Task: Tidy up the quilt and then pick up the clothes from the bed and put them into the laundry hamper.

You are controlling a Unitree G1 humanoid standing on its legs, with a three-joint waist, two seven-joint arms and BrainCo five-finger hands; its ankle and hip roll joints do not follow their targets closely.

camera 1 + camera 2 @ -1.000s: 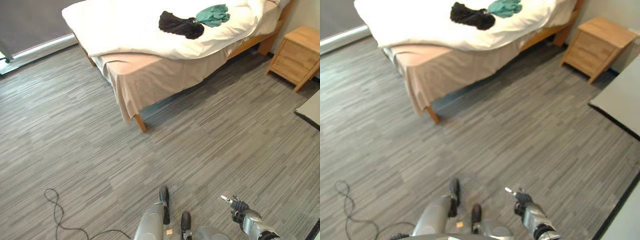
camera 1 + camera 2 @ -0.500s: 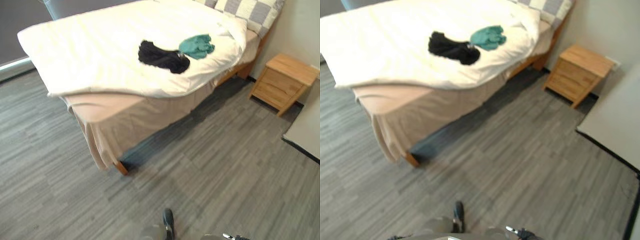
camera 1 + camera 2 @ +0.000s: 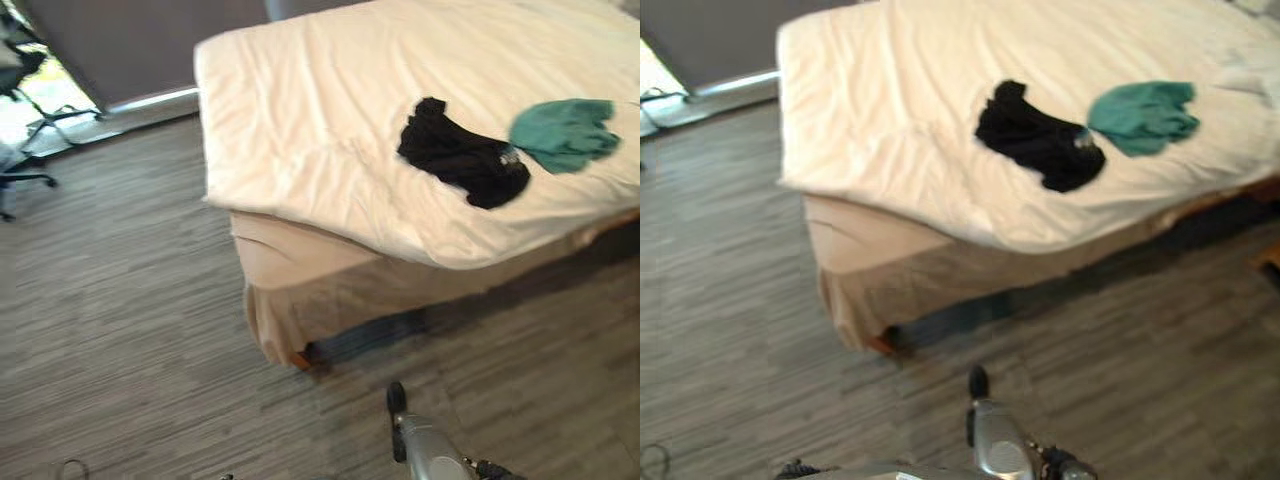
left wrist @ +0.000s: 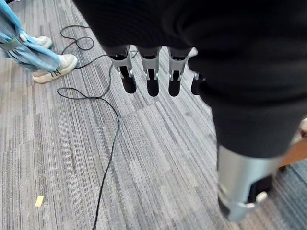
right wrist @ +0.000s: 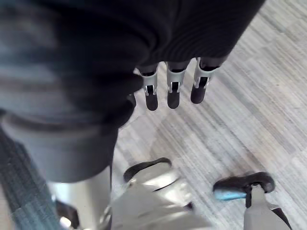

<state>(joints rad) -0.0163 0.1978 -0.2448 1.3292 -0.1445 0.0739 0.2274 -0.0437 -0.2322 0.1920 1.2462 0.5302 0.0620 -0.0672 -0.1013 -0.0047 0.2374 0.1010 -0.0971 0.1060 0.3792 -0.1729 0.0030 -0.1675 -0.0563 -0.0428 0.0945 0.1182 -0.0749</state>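
A cream quilt (image 3: 320, 110) covers the bed and hangs over its near edge, slightly askew. On it lie a black garment (image 3: 462, 160) and, just to its right, a teal garment (image 3: 565, 133), the two touching at one end. The tan bed sheet (image 3: 300, 290) drapes down at the bed's near corner. My left hand (image 4: 148, 79) hangs over the grey floor with fingers straight and nothing in it. My right hand (image 5: 172, 93) also hangs over the floor, fingers straight and empty. Both hands are well short of the bed.
Grey striped floor (image 3: 120, 330) stretches between me and the bed. An office chair (image 3: 20, 120) stands at the far left by a dark wall. A person's white shoes (image 4: 55, 67) and blue-clad leg (image 4: 24, 40) stand on the floor near my left hand.
The whole picture has swung: the camera moved, so the bed now sits closer and to the upper right, and the wooden nightstand has left view. The clothes lie as before on the quilt.
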